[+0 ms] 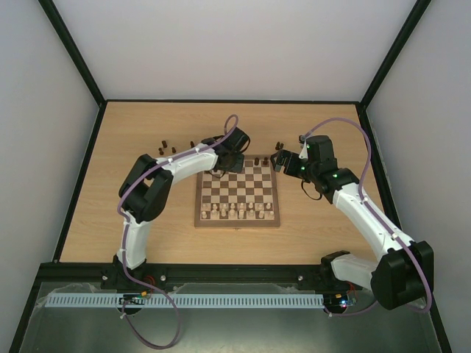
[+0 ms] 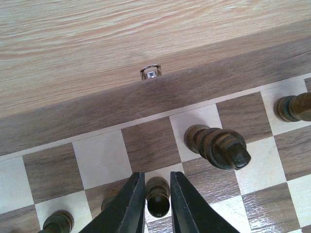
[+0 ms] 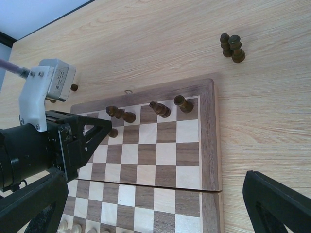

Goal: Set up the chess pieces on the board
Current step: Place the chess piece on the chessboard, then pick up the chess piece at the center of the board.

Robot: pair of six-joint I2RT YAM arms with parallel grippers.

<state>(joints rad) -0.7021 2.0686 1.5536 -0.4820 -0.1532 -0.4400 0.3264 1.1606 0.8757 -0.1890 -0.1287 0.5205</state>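
Closest to the arm bases, the cream pieces (image 1: pixel 237 212) are ranged along the near rows of the board (image 1: pixel 237 190), well short of both tools. The board is laid flat in the middle of the tabletop (image 1: pixel 147 220).

The right tool (image 3: pixel 150 183) is held wide and empty over the board's far right corner, its fingers (image 3: pixel 274 204) spread well apart.

The left tool (image 2: pixel 156 177) is set over the far middle part of the board. It is narrowed onto a dark pawn (image 2: pixel 158 199), with one finger pressed at each side. Whether the pawn rests on its square or is lifted cannot be told.

Just to the right of the left tool, a taller dark piece (image 2: pixel 218 145) is stood on a light square of the far row. A second dark piece (image 2: pixel 294 107) is seen further right in that row, cut by the picture's edge. Near the left finger, a third dark piece (image 2: pixel 58 223) is only partly shown.

Just beyond the left tool, a small metal ring (image 2: pixel 150 73) is fixed to the outer edge of the board's frame.

Farther out, loose chess pieces are left on the tabletop. Several loose dark pieces (image 1: pixel 160 151) are scattered beyond and to the left of the left tool. A pair is gathered just beyond the right tool, off the board.
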